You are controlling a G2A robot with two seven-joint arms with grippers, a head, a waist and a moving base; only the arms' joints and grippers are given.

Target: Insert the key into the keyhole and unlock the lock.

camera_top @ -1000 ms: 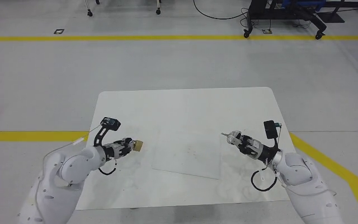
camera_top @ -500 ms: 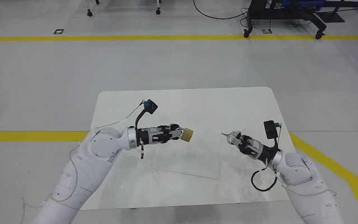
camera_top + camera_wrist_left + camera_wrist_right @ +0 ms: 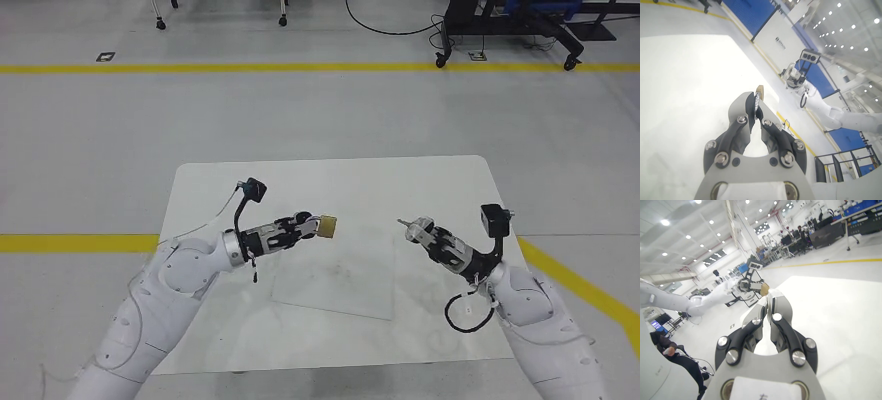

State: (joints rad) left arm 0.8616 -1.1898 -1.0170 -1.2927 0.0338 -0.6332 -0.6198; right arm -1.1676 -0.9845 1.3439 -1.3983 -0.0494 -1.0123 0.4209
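Holding both parts clear of the table, so we count pickup as done on both sides. What's left, by our read: line up, insert, turn. None of that is done yet, and there's an open gap between key tip and lock.

Tool state: the left gripper is clenched on the lock. It pinches the shiny metal end between the pads, with the brass body sticking out past the fingertips. The right gripper is closed tight on the key, pads nearly together, thin blade poking out ahead of the tips.

Pose: both forearms are raised above the table and angled inward, tools pointing roughly at each other. From the right wrist, the lock lines up just past the fingertips, close to the closing line, so the aim looks roughly right. The top view shows the two well apart. From the left wrist, the right gripper sits far ahead and off to one side of the lock body.

We can't tell which way the keyhole faces, so we can't confirm it meets the key. We'd check that, plus blade roll, before closing the gap.
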